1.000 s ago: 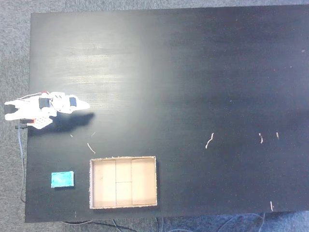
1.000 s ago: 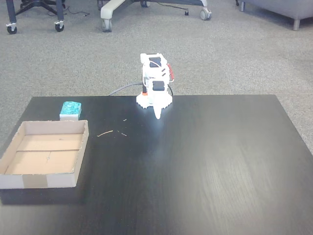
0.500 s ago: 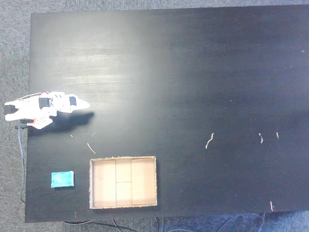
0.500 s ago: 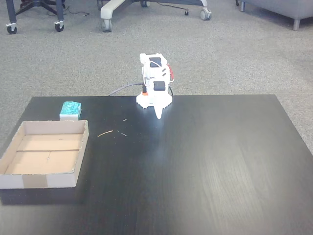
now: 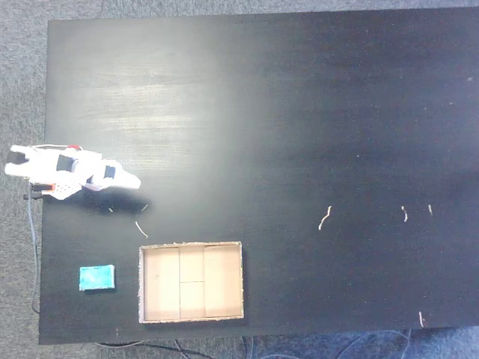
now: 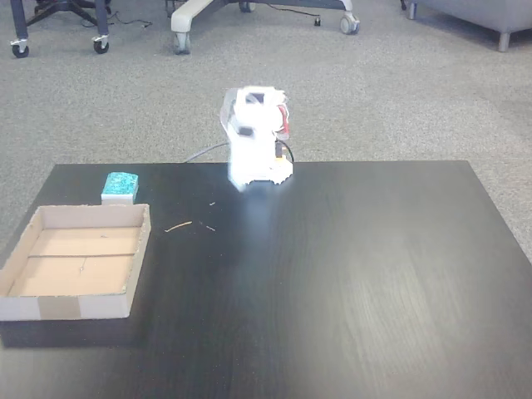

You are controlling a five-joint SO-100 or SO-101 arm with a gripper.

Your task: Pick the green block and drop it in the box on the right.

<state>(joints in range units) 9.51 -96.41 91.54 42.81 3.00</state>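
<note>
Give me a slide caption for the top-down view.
White arm at table edge, green block beside the empty box.

bare table (image 5: 299, 112); box (image 5: 191, 282) just beside green block (image 5: 97, 277)

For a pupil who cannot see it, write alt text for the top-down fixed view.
A small white robot arm sits at the left edge of a black table, its end effector away from everything. Below it lie a green block and, to the block's right, an open cardboard box.
</note>
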